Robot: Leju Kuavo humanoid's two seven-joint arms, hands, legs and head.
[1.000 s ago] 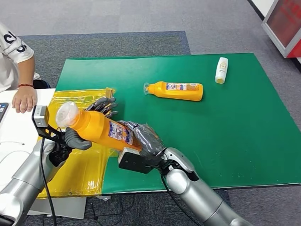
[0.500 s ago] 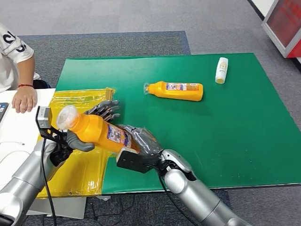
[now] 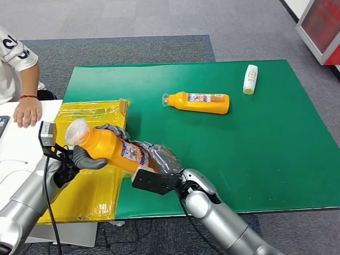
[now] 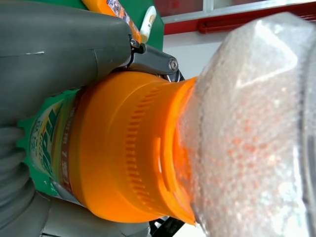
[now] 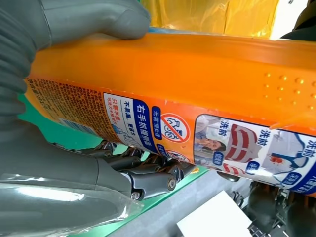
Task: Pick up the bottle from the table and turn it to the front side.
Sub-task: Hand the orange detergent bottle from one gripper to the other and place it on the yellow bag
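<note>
Held bottle: I see the orange bottle (image 3: pixel 112 150) lifted off the green table (image 3: pixel 248 159), lying nearly level, its plastic-wrapped cap (image 3: pixel 76 131) pointing toward 9 o'clock over the yellow sheet (image 3: pixel 94 194).
Left hand: my left hand (image 3: pixel 80 158) is closed round the neck end, thumb under the shoulder just behind the cap; from the left wrist camera the thumb (image 4: pixel 56 44) lies along the bottle (image 4: pixel 123 148).
Right hand: my right hand (image 3: pixel 160 159) (wrapped in clear film) clasps the base end at about 3 o'clock from the left; the right wrist camera shows its thumb (image 5: pixel 93 19) on top of the bottle (image 5: pixel 178 69) and darker fingers (image 5: pixel 149 173) curled beneath.
Label: printed panels face the right wrist camera; I cannot tell which side counts as front.
Second bottle: another orange bottle (image 3: pixel 198 102) lies flat at 12 o'clock.
Small bottle: a white bottle (image 3: pixel 251 79) lies toward 2 o'clock.
Bystander: a person's hand (image 3: pixel 27 112) rests on the white table (image 3: pixel 18 146) at 10 o'clock.
</note>
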